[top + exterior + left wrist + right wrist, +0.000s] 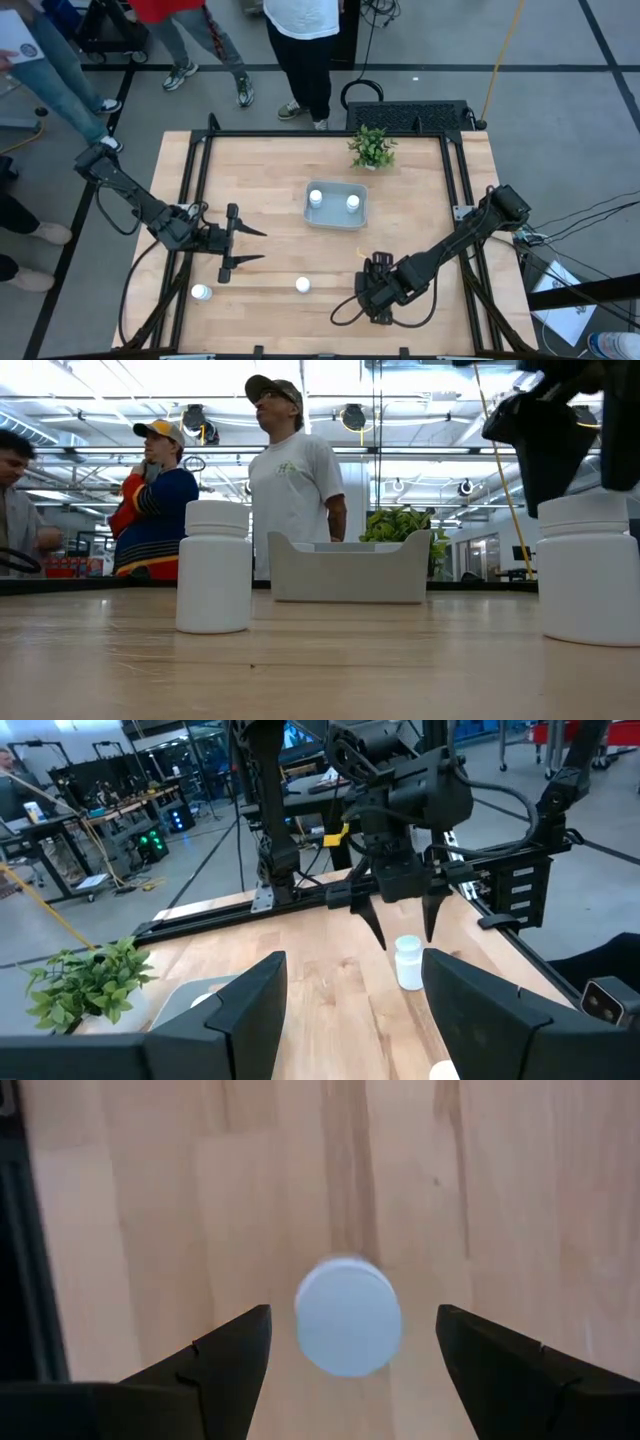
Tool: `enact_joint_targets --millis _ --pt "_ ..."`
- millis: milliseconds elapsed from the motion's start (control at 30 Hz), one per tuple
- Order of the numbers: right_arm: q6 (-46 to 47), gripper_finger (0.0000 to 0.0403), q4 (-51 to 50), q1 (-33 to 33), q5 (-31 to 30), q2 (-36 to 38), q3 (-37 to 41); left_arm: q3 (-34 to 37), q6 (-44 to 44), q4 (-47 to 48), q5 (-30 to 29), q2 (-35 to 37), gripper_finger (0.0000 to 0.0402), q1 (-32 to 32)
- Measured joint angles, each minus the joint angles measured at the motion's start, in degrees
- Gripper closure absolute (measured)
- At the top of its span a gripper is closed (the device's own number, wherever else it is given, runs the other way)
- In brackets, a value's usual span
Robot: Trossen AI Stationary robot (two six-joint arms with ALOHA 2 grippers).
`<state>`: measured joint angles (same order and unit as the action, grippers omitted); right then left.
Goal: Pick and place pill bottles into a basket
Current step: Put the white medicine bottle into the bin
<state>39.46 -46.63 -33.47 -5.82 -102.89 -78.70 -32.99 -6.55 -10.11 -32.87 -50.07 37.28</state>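
High view: my right gripper (377, 262) hangs lower centre, jaws spread wide over an ungripped pill bottle (348, 1316). Two bottles (316, 198) sit in the basket (336, 220), mid-frame. Left gripper (250, 244), open, waits centre-left.

basket (337, 217): shallow pale grey-blue bin with rounded corners, upright on the wood, open side up.
bottles in basket: two white capped bottles, one (316, 197) at its left end, one (352, 203) toward its right end, apart from each other; both seem to stand upright.
middle bottle (303, 285): white, upright, well in front of the basket, a little left of it.
left bottle (201, 292): white, far to the basket's front left, near the table edge; upright or lying, hard to tell.
right bottle (348, 1316): white round cap seen from above, upright, in front of the basket and a little right of it.
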Motion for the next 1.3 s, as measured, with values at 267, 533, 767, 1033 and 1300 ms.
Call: enact_joint_targets --millis 267,533,767,1033,1300 --pt "0.2 0.0124 2.5 0.1 0.1 0.0 1.7 0.0 0.0 -0.1 0.0 0.0 0.0163 0.0" --pt "0.2 0.0125 4.0 0.9 1.5 0.0 3.5 0.0 0.0 -0.5 0.2 0.0 0.0163 0.0" --pt "0.0 0.0158 4.6 0.9 1.5 0.0 3.5 0.0 0.0 -0.5 0.3 0.0 0.0163 0.0" --pt "-0.2 0.0249 4.6 0.9 1.5 0.0 3.5 0.0 0.1 -0.5 0.3 0.0 0.0163 0.0" --pt "-2.0 0.0252 4.7 0.9 1.4 0.3 3.5 0.0 0.2 -0.4 0.3 0.0 0.0163 0.0"
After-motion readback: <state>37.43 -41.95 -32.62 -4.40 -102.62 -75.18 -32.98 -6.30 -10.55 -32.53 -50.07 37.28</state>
